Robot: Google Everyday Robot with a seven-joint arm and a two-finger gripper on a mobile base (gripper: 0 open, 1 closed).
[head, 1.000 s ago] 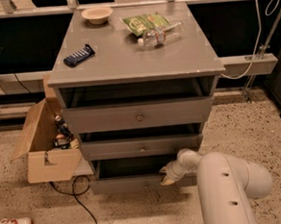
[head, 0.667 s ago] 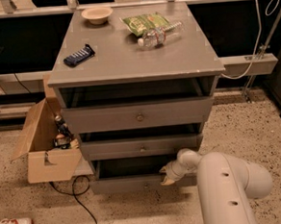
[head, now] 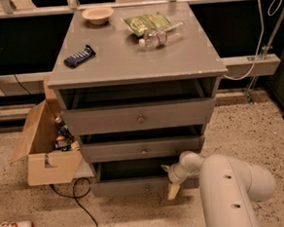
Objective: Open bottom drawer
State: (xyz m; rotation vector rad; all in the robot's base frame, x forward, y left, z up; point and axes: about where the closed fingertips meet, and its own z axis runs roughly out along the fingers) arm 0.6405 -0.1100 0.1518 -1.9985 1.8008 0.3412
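At the cabinet's foot | my white gripper [head: 172, 179] at the narrow grey wooden bottom drawer [head: 123, 187], pulling step | grip: open | next likely needs a straight outward pull

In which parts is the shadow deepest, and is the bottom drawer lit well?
Camera view: shadow is deepest in the gaps above the three drawers; the front of the bottom drawer is dim; the gripper, at its right end, is brightly lit.
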